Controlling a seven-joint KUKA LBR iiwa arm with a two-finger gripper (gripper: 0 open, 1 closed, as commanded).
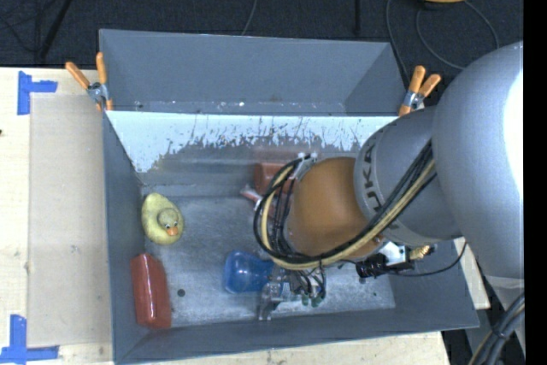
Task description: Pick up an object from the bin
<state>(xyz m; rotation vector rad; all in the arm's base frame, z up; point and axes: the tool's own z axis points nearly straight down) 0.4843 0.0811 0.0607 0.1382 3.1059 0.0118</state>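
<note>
Reading this as the approach/descend step. The claw point(275, 301) is down near the floor of the bin point(256, 81), front-centre, with the arm's orange cover point(325, 205) and looped cables point(265, 218) hanging over it. Can't tell if the claw is open or closed, since the wrist hardware masks most of it. Nothing visibly gripped.

Closest candidate is a rounded blue plastic piece point(244, 272) lying on the bin floor just left of the claw in the camera view. It's touching the claw or nearly so; can't say which. The claw looks beside it, not around it, so I wouldn't call this a grasp yet.

Other stuff:
- yellow rubber duck point(161, 219) at mid-left, well apart from the claw
- red cylinder-ish block point(150, 291) in the front-left corner
- reddish-brown item point(267, 175) toward the back wall, partly hidden behind the cover

Bin is sparse, no heap.

Next move, my guess: if blue is the target, the claw needs a small shift left to centre over it, then close and lift straight up. The piece is rounded, so it's likely to roll or squirt out under an off-centre squeeze. It could also just get nudged along the floor. Check after the lift that something is actually in the claw.
</note>
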